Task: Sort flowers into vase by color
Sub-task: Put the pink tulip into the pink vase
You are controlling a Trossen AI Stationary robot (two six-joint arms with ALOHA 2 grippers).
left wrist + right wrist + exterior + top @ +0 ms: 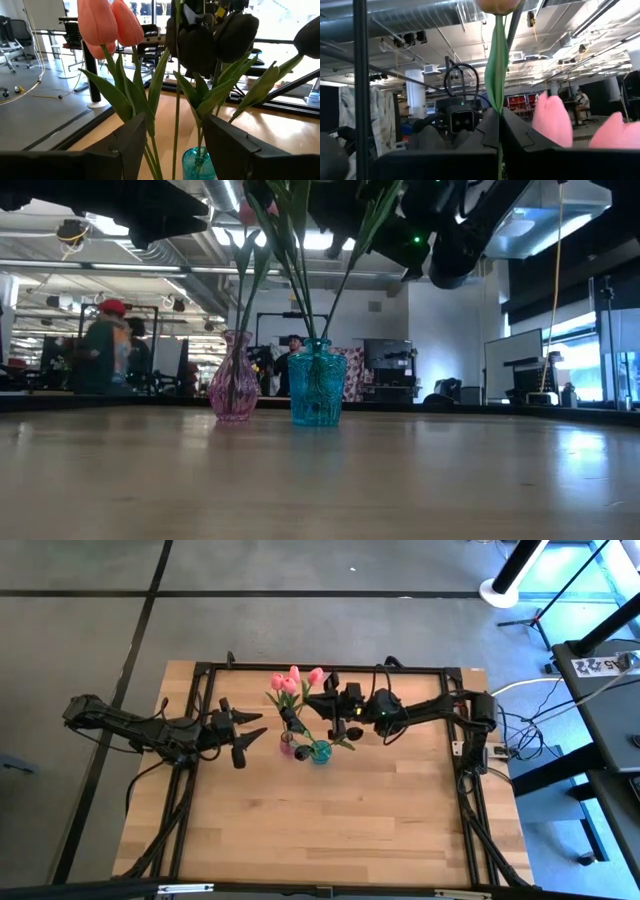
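A pink glass vase [233, 390] and a blue glass vase [318, 395] stand side by side at mid-table, each with green stems in it. Pink tulips [107, 22] and dark tulips [200, 40] rise over them; the dark ones' stems run down into the blue vase [197, 162]. My right gripper [498, 132] is above the vases, shut on another pink tulip [316, 676]. My left gripper [175, 145] stands open and level just left of the vases [258, 730], touching nothing. My right gripper pinches the tulip's green stem [498, 120] between its two shut fingers, well below the flower head [500, 5]. The stem crosses the fingers and stands upright above them. Its lower end is hidden under the fingers.
Both vases [288, 747] [320, 752] stand close together between the two grippers. Bare wooden tabletop [330, 830] stretches toward the near edge. A black frame [200, 670] borders the table. People and desks show in the room beyond.
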